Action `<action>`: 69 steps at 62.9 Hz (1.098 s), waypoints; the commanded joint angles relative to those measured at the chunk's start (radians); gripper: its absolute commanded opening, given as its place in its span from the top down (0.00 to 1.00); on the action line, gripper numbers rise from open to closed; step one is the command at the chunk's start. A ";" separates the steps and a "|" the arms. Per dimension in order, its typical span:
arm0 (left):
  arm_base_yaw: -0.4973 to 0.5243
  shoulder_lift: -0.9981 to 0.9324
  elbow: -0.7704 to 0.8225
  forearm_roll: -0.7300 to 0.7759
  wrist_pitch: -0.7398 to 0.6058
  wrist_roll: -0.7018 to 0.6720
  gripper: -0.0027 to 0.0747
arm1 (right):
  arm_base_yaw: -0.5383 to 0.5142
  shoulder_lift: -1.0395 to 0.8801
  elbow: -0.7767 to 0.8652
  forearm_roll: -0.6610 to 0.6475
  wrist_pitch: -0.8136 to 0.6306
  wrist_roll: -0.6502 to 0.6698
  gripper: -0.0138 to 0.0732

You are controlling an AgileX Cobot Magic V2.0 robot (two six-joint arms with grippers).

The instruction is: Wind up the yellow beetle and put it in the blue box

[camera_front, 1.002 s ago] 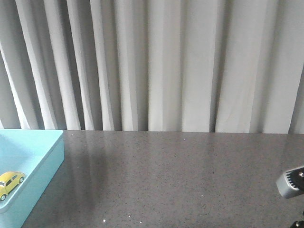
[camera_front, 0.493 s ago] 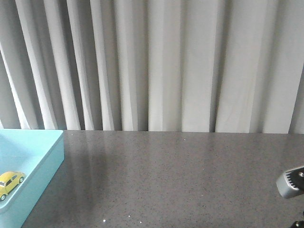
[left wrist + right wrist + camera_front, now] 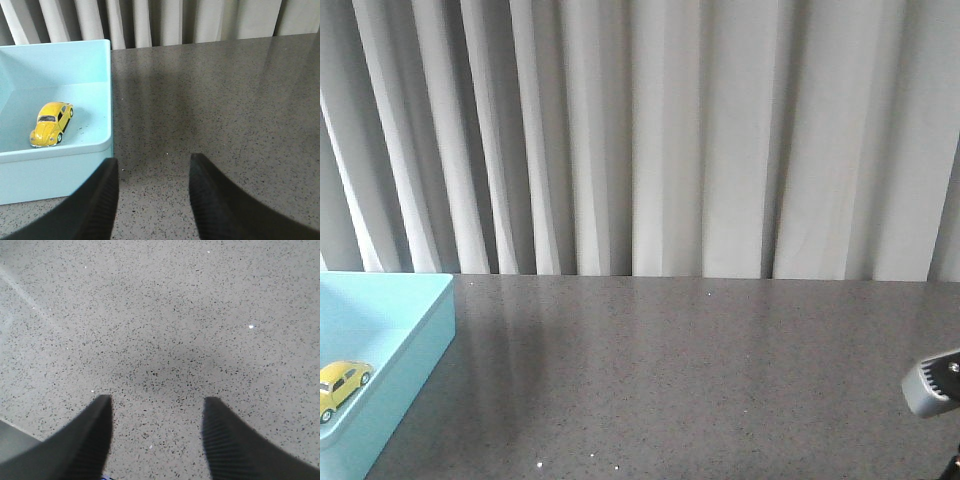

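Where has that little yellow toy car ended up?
The yellow beetle sits on the floor of the blue box at the table's far left in the front view, near the box's front wall, untouched by either tool.

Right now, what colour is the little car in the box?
Bright yellow. The yellow beetle shows best in the left wrist view, sitting inside the blue box.

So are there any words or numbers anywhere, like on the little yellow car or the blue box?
None: no words, numbers, brand names or signs can be read in any of these views.
yellow beetle: plain yellow body, with no writing or number plate that can be made out.
blue box: smooth pale blue walls with no label.
table: only speckles.
left gripper and right gripper: plain black fingers, no markings.
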 commanded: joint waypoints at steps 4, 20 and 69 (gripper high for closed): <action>-0.008 0.007 -0.024 -0.016 -0.078 -0.003 0.72 | 0.000 -0.012 -0.027 0.000 -0.053 -0.004 0.64; -0.008 0.007 -0.024 -0.009 -0.078 -0.001 0.90 | 0.000 -0.012 -0.027 0.000 -0.053 -0.022 0.85; -0.019 -0.052 0.017 0.091 -0.095 0.000 0.97 | 0.000 -0.012 -0.027 0.001 -0.052 -0.022 0.85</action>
